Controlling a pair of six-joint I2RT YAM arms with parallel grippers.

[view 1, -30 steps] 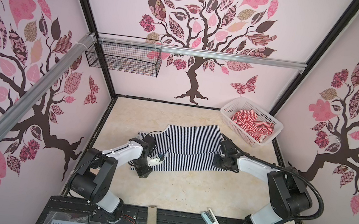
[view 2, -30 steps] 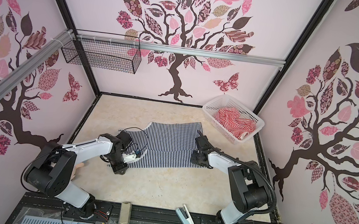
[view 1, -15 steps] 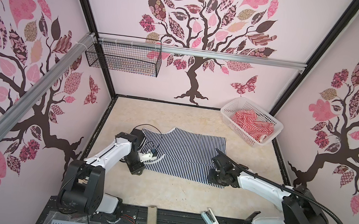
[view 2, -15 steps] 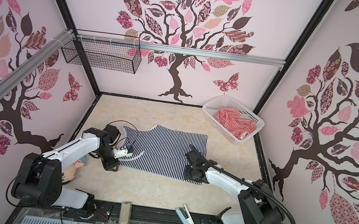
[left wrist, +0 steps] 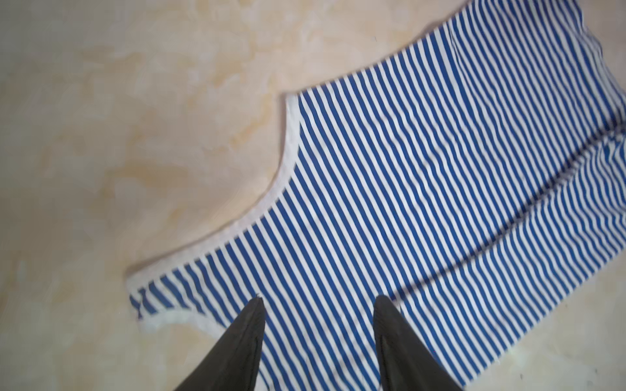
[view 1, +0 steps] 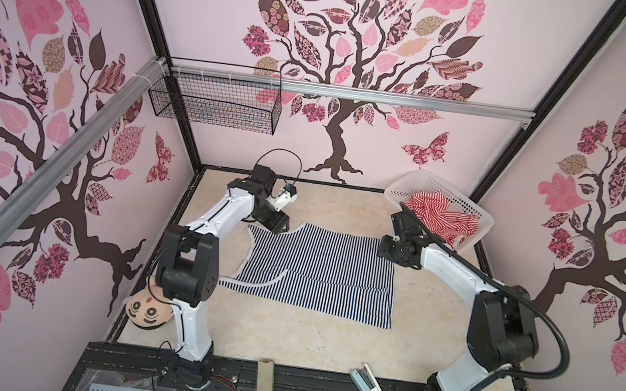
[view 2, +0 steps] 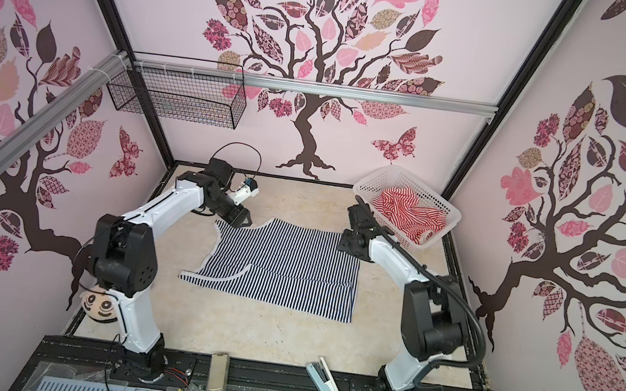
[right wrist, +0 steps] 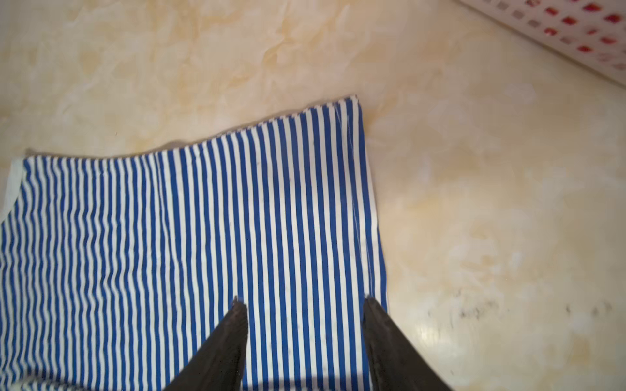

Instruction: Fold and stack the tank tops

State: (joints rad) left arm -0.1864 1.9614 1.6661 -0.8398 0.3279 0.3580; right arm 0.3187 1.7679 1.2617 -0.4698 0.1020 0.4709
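The navy-and-white tank top (view 1: 316,272) lies flat on the beige table in both top views, its near strip folded over along a crease. My left gripper (view 1: 280,227) hovers open over the top's far left strap corner, with striped cloth (left wrist: 406,203) showing below between its fingers and nothing gripped. Open too, my right gripper (view 1: 386,254) is over the far right corner of the hem (right wrist: 203,220) and holds nothing. The red-and-white tank top (view 1: 442,218) lies crumpled in a white basket (view 1: 466,198) at the back right.
A plush doll's head (view 1: 147,308) lies at the front left by the left arm's base. A stapler (view 1: 369,385) and a small metal box (view 1: 265,378) sit on the front rail. A wire basket (view 1: 216,102) hangs on the back wall.
Both grippers have let go of the navy top and gone from its near part to its far corners. The top has settled flat, nearer the front.
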